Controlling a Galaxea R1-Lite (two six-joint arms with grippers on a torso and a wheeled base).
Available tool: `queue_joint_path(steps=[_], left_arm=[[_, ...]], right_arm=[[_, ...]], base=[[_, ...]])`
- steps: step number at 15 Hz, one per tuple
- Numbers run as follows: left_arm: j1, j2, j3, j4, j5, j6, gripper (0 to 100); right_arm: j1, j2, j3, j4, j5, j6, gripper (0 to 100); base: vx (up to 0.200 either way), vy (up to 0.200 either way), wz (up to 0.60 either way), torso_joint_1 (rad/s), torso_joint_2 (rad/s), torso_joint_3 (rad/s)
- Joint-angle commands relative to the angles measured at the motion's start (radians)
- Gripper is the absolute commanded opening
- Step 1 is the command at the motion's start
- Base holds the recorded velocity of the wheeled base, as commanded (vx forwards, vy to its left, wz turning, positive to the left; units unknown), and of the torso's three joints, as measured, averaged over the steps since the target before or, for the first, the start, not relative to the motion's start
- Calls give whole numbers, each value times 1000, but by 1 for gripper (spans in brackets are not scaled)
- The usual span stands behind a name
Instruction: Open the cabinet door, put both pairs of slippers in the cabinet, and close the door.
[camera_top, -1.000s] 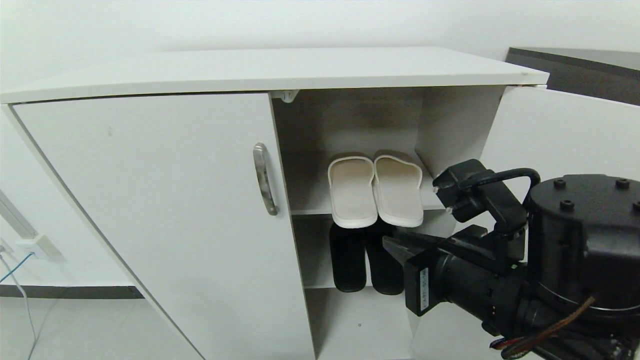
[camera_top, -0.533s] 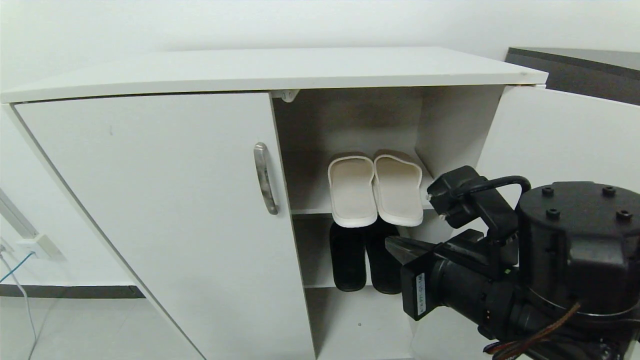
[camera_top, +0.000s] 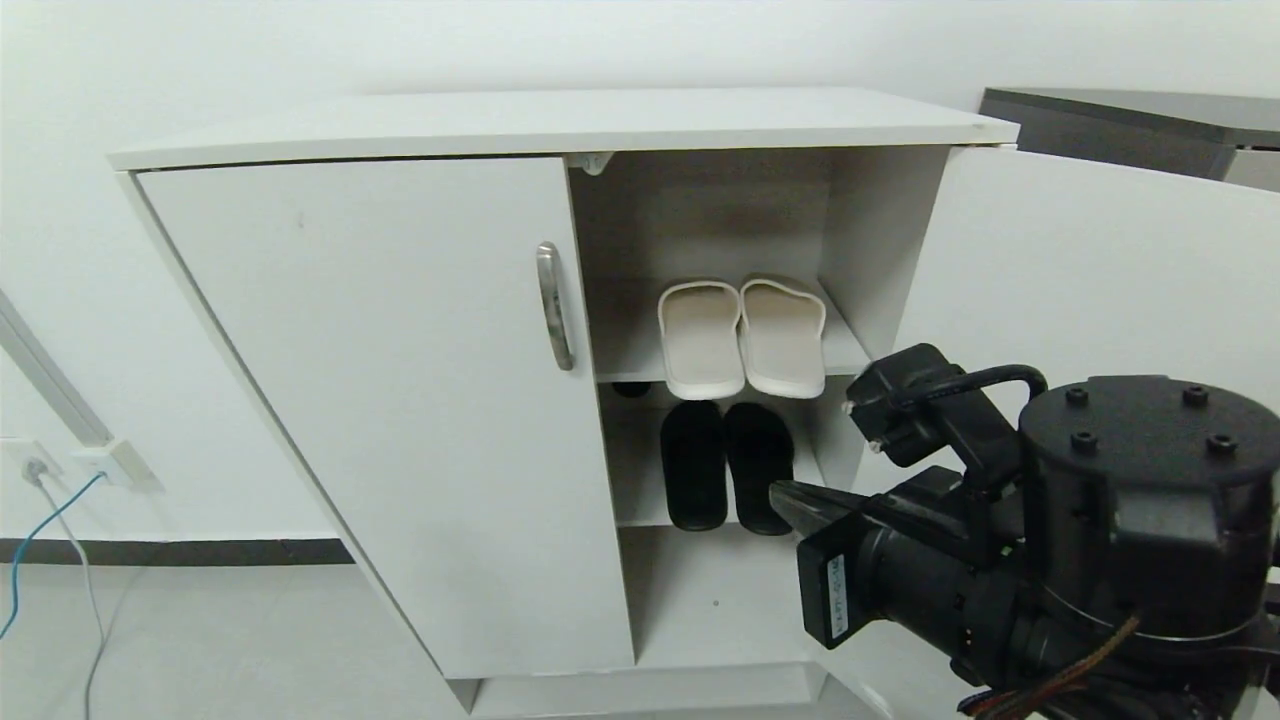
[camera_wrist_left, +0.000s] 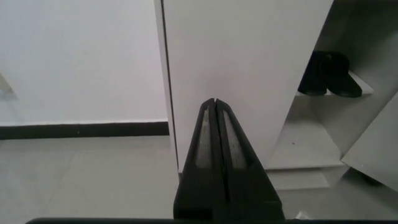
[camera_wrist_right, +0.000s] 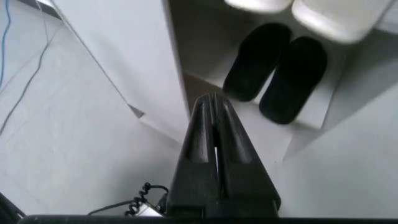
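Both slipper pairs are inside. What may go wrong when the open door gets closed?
The white slippers stick out past the edge of their shelf, so the open door may push or catch them. The right end effector, shut, sits in front of the opening; the swinging door could strike that arm.

Right arm (camera_top: 1130, 500): comes in at the lower right of the head view. The bulky black wrist housing is nearest the camera. The forearm lies roughly level, aimed forward and toward the robot's left.

Wrist camera (camera_top: 915, 395): sits on a bracket above the forearm. A black cable (camera_top: 1000, 375) arches from it back to the housing.

Right hand (camera_top: 785, 497): tapers to a point ahead of the wrist. The right-hand fingers (camera_wrist_right: 200, 127) are pressed flat together, with only a thin seam between them.

Left hand (camera_wrist_left: 215, 104): the left-hand fingers (camera_wrist_left: 204, 134) are closed against each other into a narrow wedge, with the tips meeting.
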Motion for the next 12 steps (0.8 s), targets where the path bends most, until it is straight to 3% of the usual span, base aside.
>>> queue_joint_path(steps=[1,6,12], left_arm=[[0,0,0,0,1,0,0],[0,0,0,0,1,0,0],[0,0,0,0,2,0,0]], right_arm=[[1,9,1,-1,-1,1,0],[-5,30,18,-13,-1,1,0],[-19,35,50,-33,-1,-16,0]], base=[[-200,0,0,2,2,7],[-200,0,0,1,5,2],[0,0,0,0,0,0]])
